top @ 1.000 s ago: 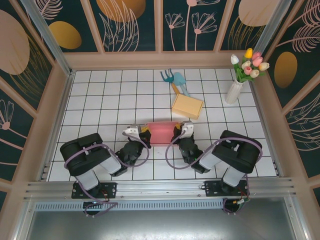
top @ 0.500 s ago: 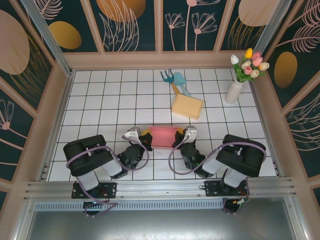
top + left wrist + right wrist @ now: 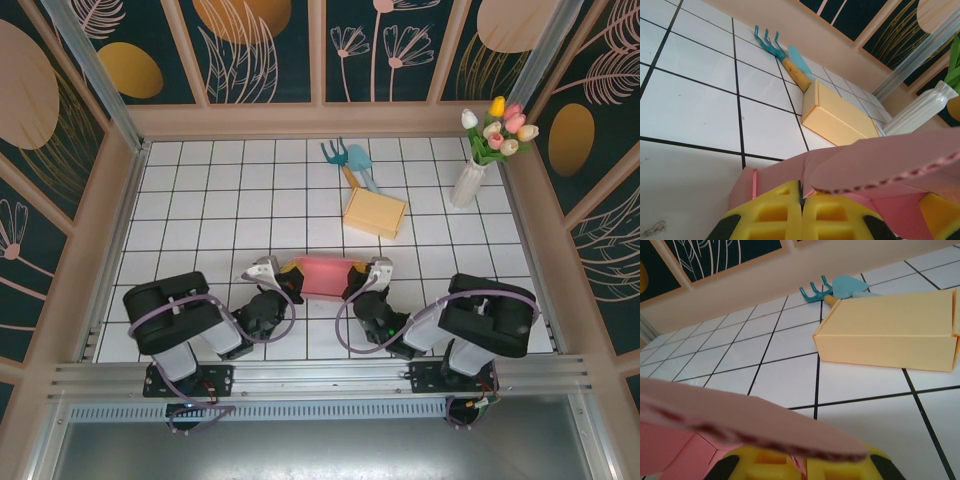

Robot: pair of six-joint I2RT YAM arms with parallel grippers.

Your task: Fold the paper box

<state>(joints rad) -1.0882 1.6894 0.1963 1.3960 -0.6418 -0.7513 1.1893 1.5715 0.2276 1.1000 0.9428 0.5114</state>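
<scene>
Pulled the pink paper box (image 3: 322, 275) lower and nearer the arm bases over the last second; looks flatter from above. Sits at the near middle of the table (image 3: 200, 200), between both arms and well apart from the closed yellow box (image 3: 375, 212). Left pincer (image 3: 801, 192) pressed together, apparently on a pink wall. Right pincer (image 3: 800, 460) nipping a pink flap edge, pads all but touching. Only partly folded, by the look, with the scalloped lid flap (image 3: 880, 165) hanging loose overhead. Probably left to do: tucking sides, closing lid.
</scene>
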